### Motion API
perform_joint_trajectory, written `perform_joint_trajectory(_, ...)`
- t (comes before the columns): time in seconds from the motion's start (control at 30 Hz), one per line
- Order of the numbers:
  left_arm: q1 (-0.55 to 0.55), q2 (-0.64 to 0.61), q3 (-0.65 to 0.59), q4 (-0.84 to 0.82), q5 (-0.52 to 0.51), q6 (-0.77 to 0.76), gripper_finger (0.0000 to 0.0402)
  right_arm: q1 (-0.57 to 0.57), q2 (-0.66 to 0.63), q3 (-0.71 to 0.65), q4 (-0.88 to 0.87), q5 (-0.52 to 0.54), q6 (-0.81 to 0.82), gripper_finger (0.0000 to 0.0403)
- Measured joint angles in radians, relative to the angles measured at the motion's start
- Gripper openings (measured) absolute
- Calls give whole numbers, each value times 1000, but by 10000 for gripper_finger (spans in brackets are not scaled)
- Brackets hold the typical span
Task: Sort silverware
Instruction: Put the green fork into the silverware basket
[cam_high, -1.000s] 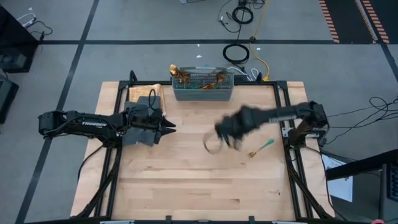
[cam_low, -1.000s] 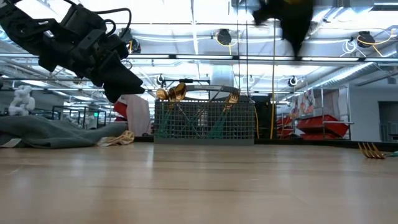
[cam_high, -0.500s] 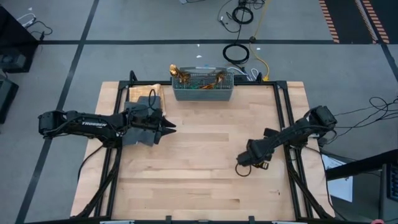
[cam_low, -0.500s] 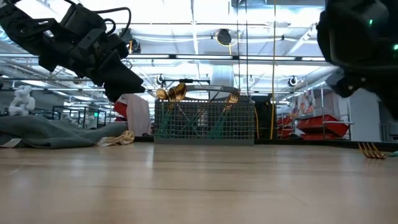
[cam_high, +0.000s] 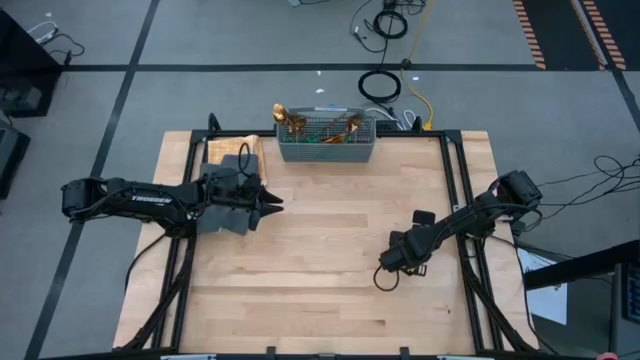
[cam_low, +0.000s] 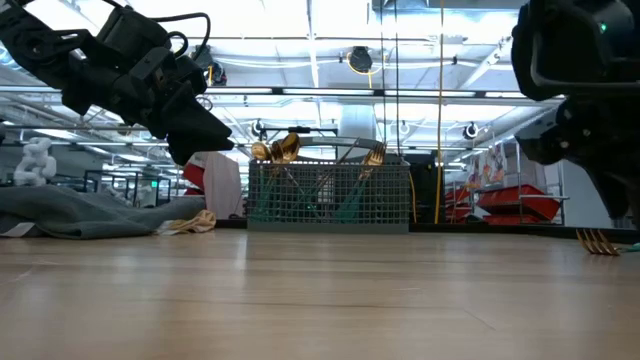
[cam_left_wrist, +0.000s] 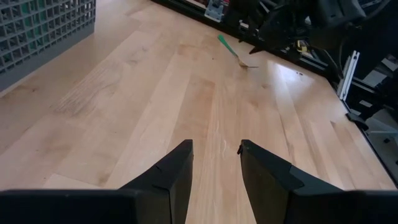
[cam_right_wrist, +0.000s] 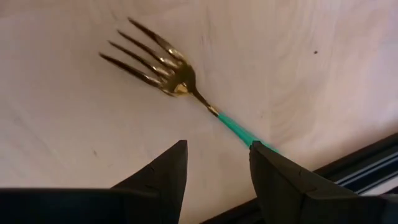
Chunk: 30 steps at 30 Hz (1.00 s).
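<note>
Gold fork (cam_right_wrist: 163, 73): flat on the table (cam_high: 300, 260), near its right edge.
Right tool (cam_right_wrist: 214, 180): parted, empty, above the teal handle.
Left tool (cam_left_wrist: 214, 171): parted, waiting.
Advice: straddle the handle squarely, then descend.

Left claw (cam_high: 272, 204) hovers at the counter's nine o'clock, fingers parted, pointing toward three. Right claw (cam_high: 388, 262) reaches from three o'clock, fingers parted, angled downward.

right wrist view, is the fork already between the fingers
No, the fork lies flat on the wooden table beyond the right gripper, whose open fingers hold nothing.
</note>
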Motion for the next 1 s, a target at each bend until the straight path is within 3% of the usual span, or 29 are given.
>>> perform_joint_trajectory(0.23,0,0,0,0,0,8,139,-17,0,-66,152,2,-75,160)
perform_joint_trajectory(0.47,0,0,0,0,-5,36,139,-50,-2,-92,193,6,-182,155)
perform_joint_trajectory(0.67,0,0,0,0,-5,51,139,-102,-1,-95,238,-12,-304,103)
perform_joint_trajectory(0.87,0,0,0,-2,-5,49,139,-173,1,-96,253,-32,-323,11)
perform_joint_trajectory(1.0,0,0,0,-4,-5,48,139,-181,1,-95,271,-34,-287,2)
